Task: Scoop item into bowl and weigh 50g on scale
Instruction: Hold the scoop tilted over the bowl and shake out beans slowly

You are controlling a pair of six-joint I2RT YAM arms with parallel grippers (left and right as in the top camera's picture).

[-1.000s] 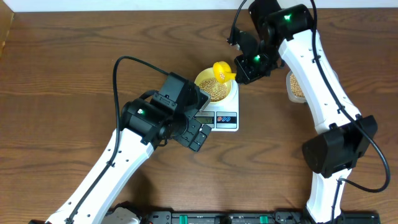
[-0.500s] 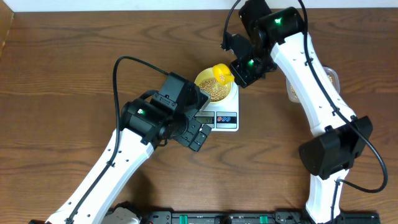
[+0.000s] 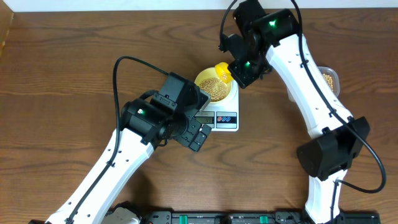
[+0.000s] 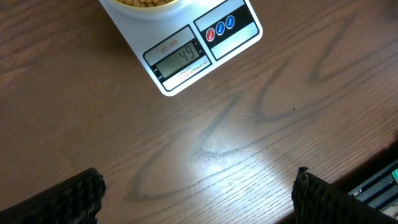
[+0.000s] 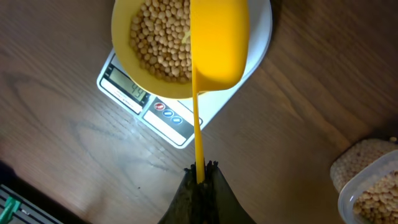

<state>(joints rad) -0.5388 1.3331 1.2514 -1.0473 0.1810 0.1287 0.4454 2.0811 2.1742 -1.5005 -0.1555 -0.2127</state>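
A pale-yellow bowl [image 3: 214, 87] [image 5: 134, 68] holding tan beans [image 3: 216, 90] [image 5: 161, 37] rests on the white scale [image 3: 225, 118] [image 4: 186, 62] [image 5: 137, 93], whose display shows digits. My right gripper [image 3: 239, 70] [image 5: 199, 171] is shut on the thin handle of a bright yellow scoop [image 3: 222, 70] [image 5: 217, 43]; the scoop's cup hangs over the bowl's right rim. My left gripper [image 3: 198, 134] [image 4: 196, 196] stands open just in front of the scale, with nothing but bare table between its fingers [image 4: 68, 199].
A clear plastic tub [image 3: 329, 78] [image 5: 373, 180] of more beans sits at the right, partly hidden by the right arm. A cable loops over the left arm [image 3: 124, 62]. Black rails run along the table's front edge [image 3: 224, 218].
The right gripper has turned a little, keeping the scoop at the bowl's rim. The left arm has stayed put.
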